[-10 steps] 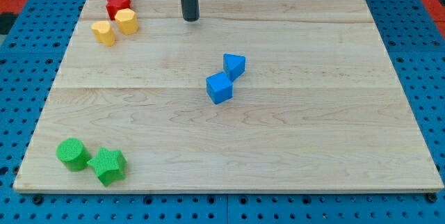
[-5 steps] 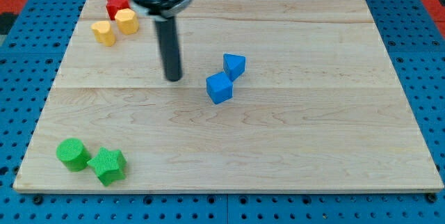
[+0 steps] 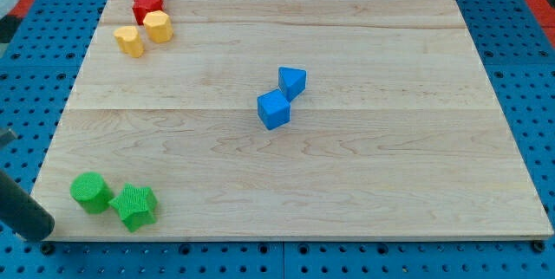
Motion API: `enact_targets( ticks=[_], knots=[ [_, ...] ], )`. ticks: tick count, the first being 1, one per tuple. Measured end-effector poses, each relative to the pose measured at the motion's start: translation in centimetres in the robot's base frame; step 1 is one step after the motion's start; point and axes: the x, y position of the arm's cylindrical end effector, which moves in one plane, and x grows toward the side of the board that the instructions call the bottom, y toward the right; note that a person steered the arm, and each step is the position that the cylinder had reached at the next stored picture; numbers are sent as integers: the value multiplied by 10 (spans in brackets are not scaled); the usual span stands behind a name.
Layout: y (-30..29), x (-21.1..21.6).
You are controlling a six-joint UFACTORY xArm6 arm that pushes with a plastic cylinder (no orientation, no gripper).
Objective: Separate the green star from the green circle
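Note:
The green circle (image 3: 90, 191) and the green star (image 3: 134, 206) lie side by side and touching near the bottom left corner of the wooden board (image 3: 364, 175); the star is to the circle's right and a little lower. My dark rod comes in from the view's left edge, and my tip (image 3: 40, 230) is at the board's bottom left corner, just left of and below the green circle, with a small gap between them.
A blue cube (image 3: 273, 109) and a blue triangle (image 3: 292, 81) touch near the board's middle. Two red blocks (image 3: 147, 2) and two yellow blocks (image 3: 144, 33) cluster at the top left. A blue pegboard (image 3: 529, 71) surrounds the board.
My rod has swept from the top middle of the board, past the blue blocks' left, down to the bottom left corner. No block has moved.

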Motion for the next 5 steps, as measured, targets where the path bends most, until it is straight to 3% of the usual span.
enact_targets(
  ticks=[3,4,5],
  knots=[
    [158,-27],
    [114,-28],
    [159,-41]
  ],
)
